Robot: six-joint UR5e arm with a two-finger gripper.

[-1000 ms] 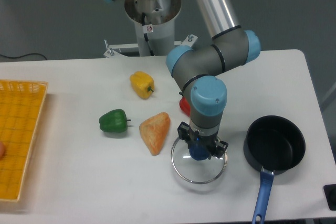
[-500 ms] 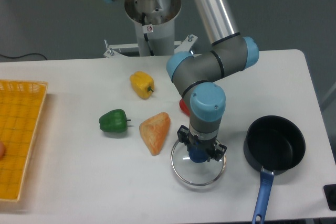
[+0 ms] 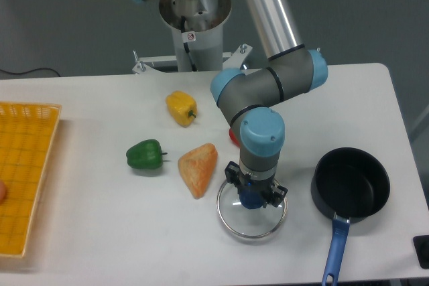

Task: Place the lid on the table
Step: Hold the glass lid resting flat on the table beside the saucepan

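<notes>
Glass round lid [image 3: 251, 214] with silver rim and blue knob sits low over the white counter [image 3: 100, 232], knob clamped in the end effector [image 3: 252, 195]; best lowered level, released only once the rim rests flat.

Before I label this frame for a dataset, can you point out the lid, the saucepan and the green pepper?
lid [image 3: 231, 222]: fixed camera view, on the clear glass just inside the metal rim.
saucepan [image 3: 350, 182]: fixed camera view, on the black inner floor.
green pepper [image 3: 144, 155]: fixed camera view, on the middle of its body.
</notes>
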